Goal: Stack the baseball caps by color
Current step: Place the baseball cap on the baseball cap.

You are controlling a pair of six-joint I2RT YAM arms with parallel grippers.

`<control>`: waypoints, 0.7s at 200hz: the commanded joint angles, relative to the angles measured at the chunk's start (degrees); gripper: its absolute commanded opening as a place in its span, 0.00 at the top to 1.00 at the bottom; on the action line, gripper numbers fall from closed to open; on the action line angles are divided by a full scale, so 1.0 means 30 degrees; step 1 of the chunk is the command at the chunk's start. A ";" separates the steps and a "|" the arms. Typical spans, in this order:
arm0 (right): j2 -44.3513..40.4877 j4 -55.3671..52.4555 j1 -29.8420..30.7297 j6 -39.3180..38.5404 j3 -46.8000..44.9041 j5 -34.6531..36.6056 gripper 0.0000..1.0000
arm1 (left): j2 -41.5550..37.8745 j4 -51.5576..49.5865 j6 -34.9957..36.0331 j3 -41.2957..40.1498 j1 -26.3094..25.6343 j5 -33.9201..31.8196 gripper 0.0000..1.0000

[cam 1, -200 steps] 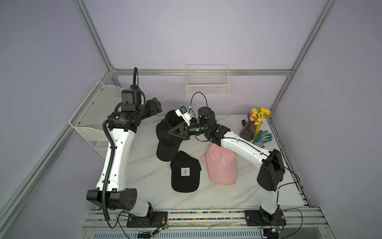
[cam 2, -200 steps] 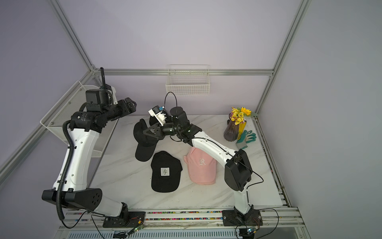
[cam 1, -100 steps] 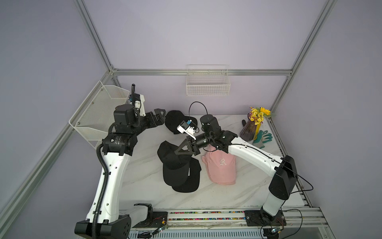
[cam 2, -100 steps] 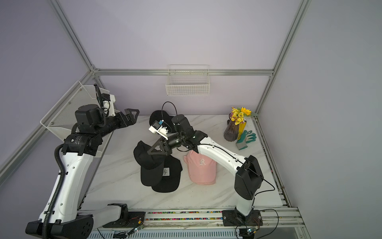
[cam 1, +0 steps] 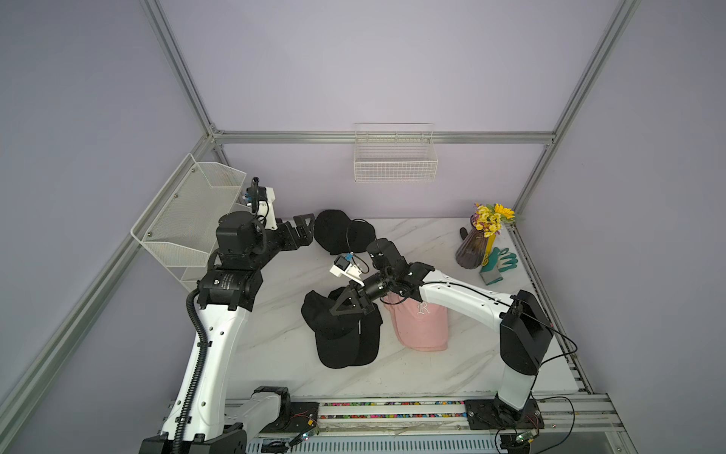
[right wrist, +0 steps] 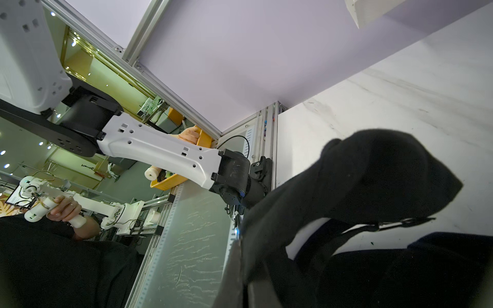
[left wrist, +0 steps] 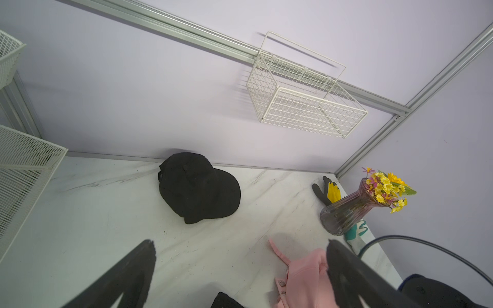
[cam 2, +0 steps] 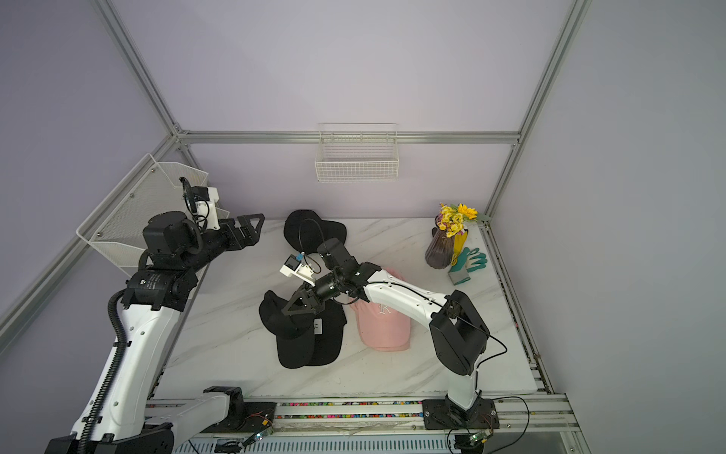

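Top views both show the right arm [cam 1: 459,298] reaching across the marble bench [cam 1: 275,353] toward 9 o'clock. The right jaws are pinched tight on the crown of the held black cap [cam 1: 320,318]. This cap drapes over the tagged black cap [cam 2: 332,342], which lies flat near the bench centre, its small white tag showing. Just beside the pair, at their 3 o'clock, lies a pink cap [cam 1: 422,326] with a white logo. The far black cap [cam 1: 334,232] sits at the bench's 12 o'clock, against the back wall. At its 9 o'clock the left arm [cam 1: 214,346] holds the left jaws spread wide and empty, above the bench. A vase of flowers [cam 1: 473,247] and teal gloves [cam 1: 501,261] occupy the 2 o'clock corner.

Left wrist view: the two fingers [left wrist: 128,272] stand far apart with nothing between them. Beyond them lies the far black cap [left wrist: 197,186], and the pink cap [left wrist: 304,277] shows beside one finger.

Right wrist view: black fabric of the held black cap [right wrist: 373,173] fills the space in front of the closed right jaws, its strap hanging below.
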 commanded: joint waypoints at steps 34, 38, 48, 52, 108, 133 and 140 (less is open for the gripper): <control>0.0312 0.1016 -0.1346 -0.0870 -0.1807 -0.0450 1.00 | 0.0108 0.1231 0.0038 -0.0128 0.0119 0.0472 0.00; 0.0413 0.1014 -0.1381 -0.0806 -0.1859 -0.0462 1.00 | 0.0122 0.1296 0.0035 -0.0115 0.0124 0.0502 0.00; 0.0635 0.1062 -0.1552 -0.0757 -0.1997 -0.0550 1.00 | 0.0203 0.1319 -0.0035 -0.0121 0.0117 0.0545 0.00; 0.0649 0.1079 -0.1602 -0.0752 -0.2056 -0.0515 1.00 | 0.0225 0.1318 -0.0063 -0.0122 0.0138 0.0556 0.00; 0.0748 0.0993 -0.2420 -0.1009 -0.2871 0.0466 0.87 | 0.0357 0.1279 -0.0200 -0.0279 0.0125 0.0801 0.00; 0.0651 0.1079 -0.2728 -0.1107 -0.3418 0.1312 0.77 | 0.0409 0.1298 -0.0258 -0.0313 0.0113 0.0822 0.00; 0.0581 0.1078 -0.2814 -0.1118 -0.3565 0.1542 0.77 | 0.0416 0.1316 -0.0260 -0.0339 0.0134 0.0841 0.00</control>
